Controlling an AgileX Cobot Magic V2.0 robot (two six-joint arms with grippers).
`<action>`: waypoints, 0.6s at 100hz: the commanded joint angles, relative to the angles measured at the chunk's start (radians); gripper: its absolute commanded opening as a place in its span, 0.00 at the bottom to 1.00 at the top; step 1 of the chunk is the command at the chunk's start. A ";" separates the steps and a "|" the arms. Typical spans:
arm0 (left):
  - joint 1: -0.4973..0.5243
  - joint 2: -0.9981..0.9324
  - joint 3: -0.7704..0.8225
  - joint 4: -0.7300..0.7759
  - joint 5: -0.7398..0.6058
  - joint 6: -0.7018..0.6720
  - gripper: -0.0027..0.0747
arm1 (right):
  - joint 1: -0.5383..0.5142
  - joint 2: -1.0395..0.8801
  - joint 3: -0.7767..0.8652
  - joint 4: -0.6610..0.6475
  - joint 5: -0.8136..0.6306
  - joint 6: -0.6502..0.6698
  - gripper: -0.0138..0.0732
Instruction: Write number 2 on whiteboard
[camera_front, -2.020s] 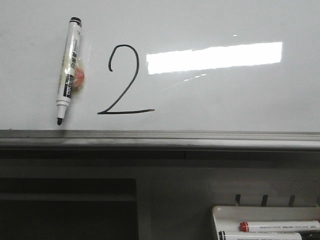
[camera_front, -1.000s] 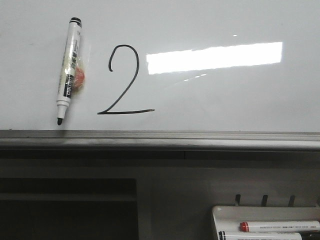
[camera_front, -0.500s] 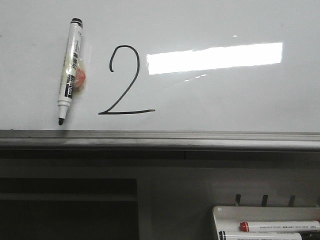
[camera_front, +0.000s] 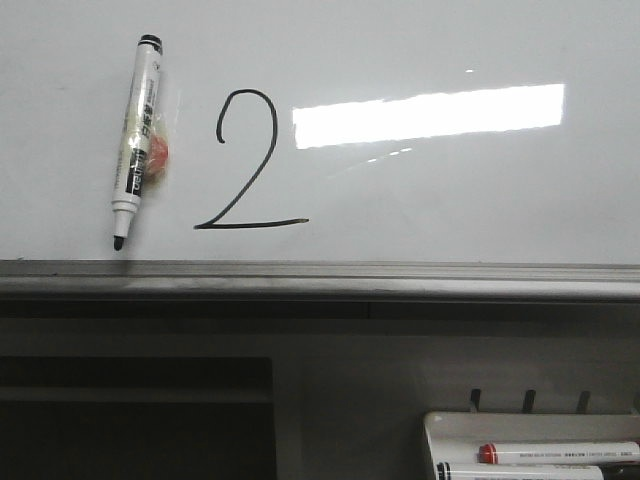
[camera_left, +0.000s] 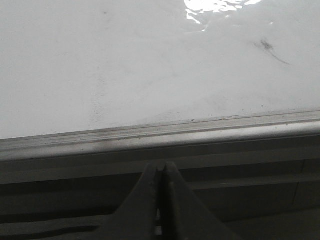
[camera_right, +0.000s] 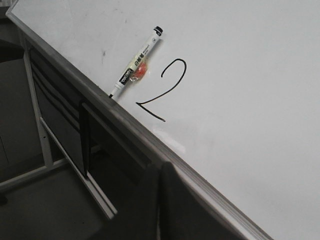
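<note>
Gleaming whiteboard (camera_front: 450, 200), number 2 (camera_front: 248, 160), grey ledge (camera_front: 320, 278) beneath

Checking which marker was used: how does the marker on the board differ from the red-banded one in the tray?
The black marker lies on the whiteboard left of the number 2, nearly upright, uncapped tip toward the ledge. The red-banded marker lies horizontal in the white tray, below the ledge. Their trim differs: black against red. Both have white barrels.

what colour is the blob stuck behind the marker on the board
Orange-red, on a yellowish patch behind the marker on the whiteboard; the front view shows it best.
</note>
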 joint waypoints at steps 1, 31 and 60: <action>0.003 -0.027 0.012 0.002 -0.053 -0.007 0.01 | -0.005 0.008 -0.024 0.003 -0.087 -0.002 0.08; 0.003 -0.027 0.012 0.002 -0.053 -0.007 0.01 | -0.005 0.008 -0.024 0.003 -0.087 -0.002 0.08; 0.003 -0.027 0.012 0.002 -0.053 -0.007 0.01 | -0.005 0.008 -0.022 0.022 -0.088 0.005 0.08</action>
